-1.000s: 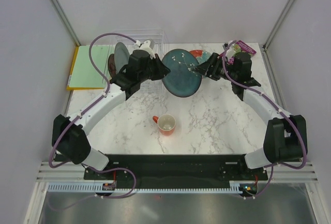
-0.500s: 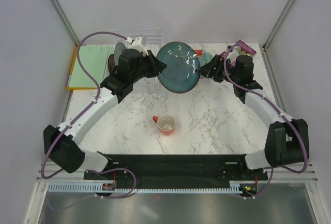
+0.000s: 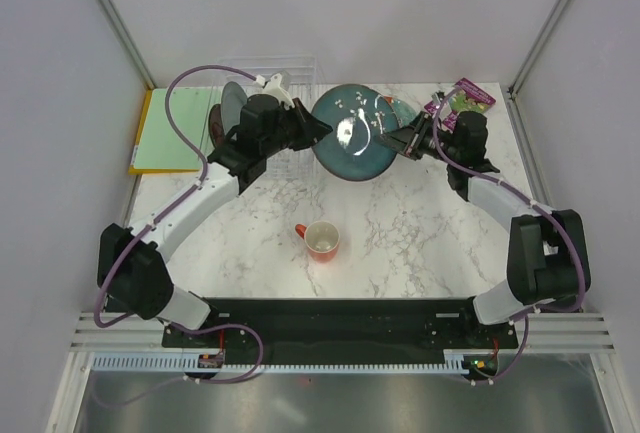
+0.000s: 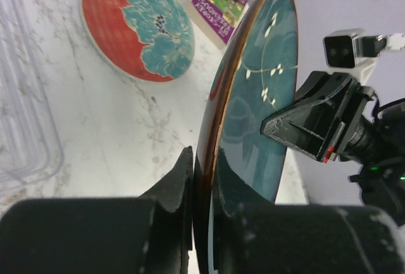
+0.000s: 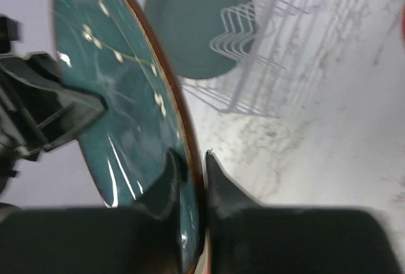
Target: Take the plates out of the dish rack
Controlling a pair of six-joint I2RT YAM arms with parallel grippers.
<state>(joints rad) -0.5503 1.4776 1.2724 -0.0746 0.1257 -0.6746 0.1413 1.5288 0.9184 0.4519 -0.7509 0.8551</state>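
As each is clamped on the rim of the dark teal plate (image 3: pixel 350 133), the left end effector (image 4: pixel 202 179) and right end effector (image 5: pixel 190 160) carry it tilted above the worktop (image 3: pixel 400 233), beside the dish rack (image 3: pixel 295 63): a hand-over, I reckon, toward the red plate (image 4: pixel 139 27).

The tabletop (image 3: pixel 420 223) is white marble with grey veins. An orange-red mug (image 3: pixel 322 241) stands upright near its middle, mouth up, handle towards the left. Beyond the mug and to the left, at the back edge, stands the clear dish rack (image 3: pixel 300 65). Further left of the mug, at the tabletop's left edge, a flat green board (image 3: pixel 170 130) lies. Beyond the mug and to the right, a red plate with teal splash (image 4: pixel 136 24) lies flat, face up. Further right of the mug, by the far right corner, lies a purple packet (image 3: pixel 464 95), just beside that plate.
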